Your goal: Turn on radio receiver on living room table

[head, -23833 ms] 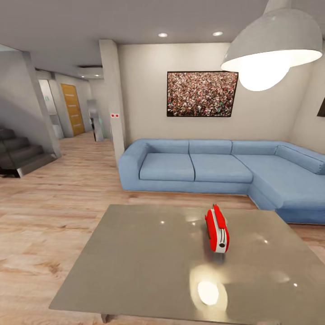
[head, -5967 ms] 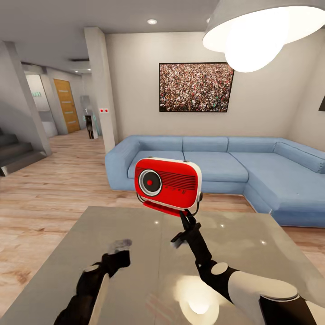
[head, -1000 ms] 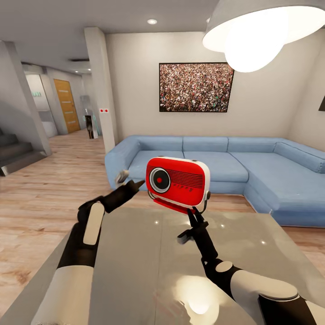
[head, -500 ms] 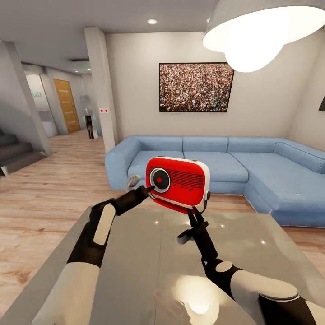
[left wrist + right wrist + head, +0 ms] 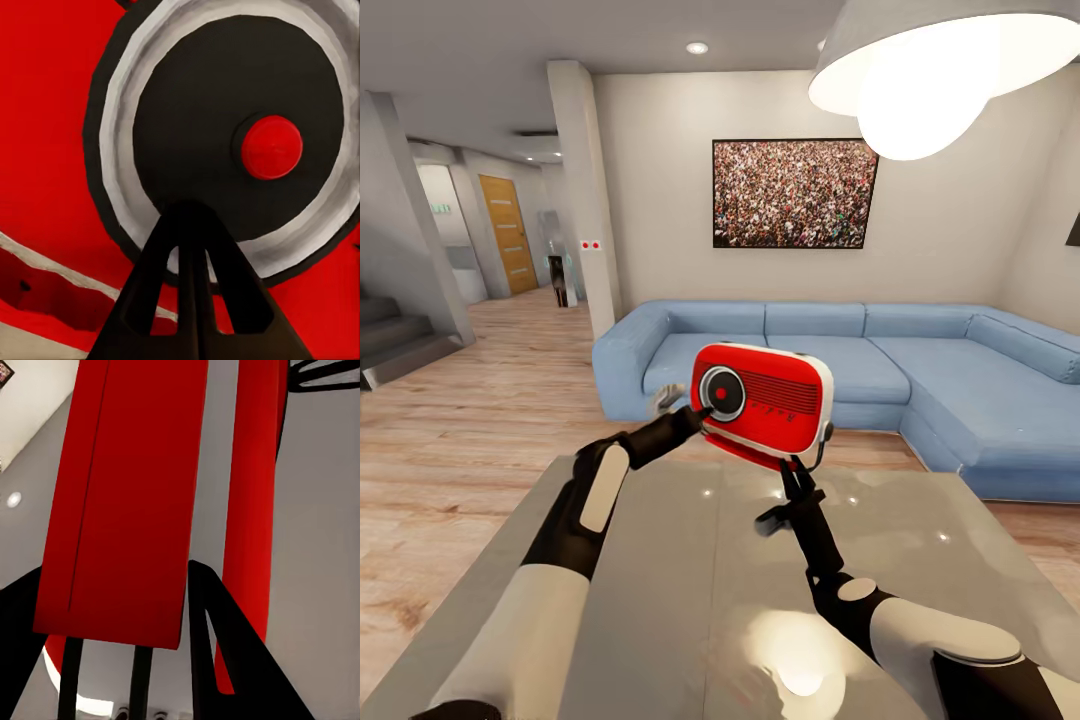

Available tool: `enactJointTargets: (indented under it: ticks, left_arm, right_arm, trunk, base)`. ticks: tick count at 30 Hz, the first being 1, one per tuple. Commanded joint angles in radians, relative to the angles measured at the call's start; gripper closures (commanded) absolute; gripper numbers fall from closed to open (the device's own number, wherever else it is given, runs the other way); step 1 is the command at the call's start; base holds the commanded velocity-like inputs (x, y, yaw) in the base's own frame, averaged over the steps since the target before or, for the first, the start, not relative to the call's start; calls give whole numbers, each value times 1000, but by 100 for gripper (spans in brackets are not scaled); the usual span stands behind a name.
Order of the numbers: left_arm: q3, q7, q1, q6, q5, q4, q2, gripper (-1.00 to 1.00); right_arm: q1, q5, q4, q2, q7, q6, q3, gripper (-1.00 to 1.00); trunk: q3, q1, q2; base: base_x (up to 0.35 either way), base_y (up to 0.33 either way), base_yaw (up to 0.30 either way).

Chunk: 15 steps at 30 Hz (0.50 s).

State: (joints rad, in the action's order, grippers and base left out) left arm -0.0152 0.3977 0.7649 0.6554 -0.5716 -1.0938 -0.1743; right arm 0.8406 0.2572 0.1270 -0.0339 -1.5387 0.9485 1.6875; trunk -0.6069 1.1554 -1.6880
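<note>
Red radio receiver [image 5: 762, 404] held aloft above the near part of the grey table [image 5: 960, 560], face toward the robot, long axis roughly level with a slight tilt down to the robot's right; light-blue sofa [image 5: 920, 370] behind it; framed crowd photo [image 5: 795, 193] on the wall and pendant lamp [image 5: 940, 60] overhead.

Right gripper [image 5: 792, 468] comes up from below and grips the receiver's underside or stand; in the right wrist view the red body [image 5: 127, 495] lies between two dark fingers [image 5: 225, 660], which are closed against it, so this arm serves as the holder.

Left gripper [image 5: 690, 415] reaches in from the robot's left, its tip at the lower-left part of the round dial [image 5: 722, 393]; in the left wrist view its fingers [image 5: 191, 300] appear drawn together into one narrow point, holding nothing; whether the tip actually touches the face cannot be told.

Key relation: the small red centre light [image 5: 271, 147] sits inside the dark disc [image 5: 225, 127], offset from the fingertip across the dial, toward the dial's middle; fingertip sits over the lower part of the dark disc, not the centre.

Judgement: left arm is the nearer and the only free one; the pressing step looks under way, but a short shift toward the dial's centre seems needed; a push here may rock the receiver in the right grip.
</note>
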Motion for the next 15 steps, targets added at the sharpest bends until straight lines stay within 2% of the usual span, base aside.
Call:
enactJointTargets:
  ticks: [1, 5, 8, 12, 15]
  left_arm:
    - [15, 1, 3, 0, 3, 1, 0, 100]
    - [49, 2, 14, 0, 2, 1, 0, 100]
    - [55, 3, 15, 0, 2, 2, 0, 100]
    - [56, 3, 16, -2, 2, 17, 0, 100]
    - [57, 3, 19, -5, 2, 20, 0, 100]
  right_arm:
    - [0, 19, 2, -1, -1, -1, 31, 100]
    - [0, 19, 2, -4, 0, -1, 31, 100]
    - [0, 19, 2, -7, 5, -1, 31, 100]
    - [0, 21, 4, -11, 63, 2, 31, 100]
    - [0, 22, 5, -13, 82, 2, 31, 100]
  trunk:
    - [0, 0, 0]
    - [0, 0, 0]
    - [0, 0, 0]
    - [0, 0, 0]
    - [0, 0, 0]
  base:
    - [0, 0, 0]
    - [0, 0, 0]
    - [0, 0, 0]
    - [0, 0, 0]
    - [0, 0, 0]
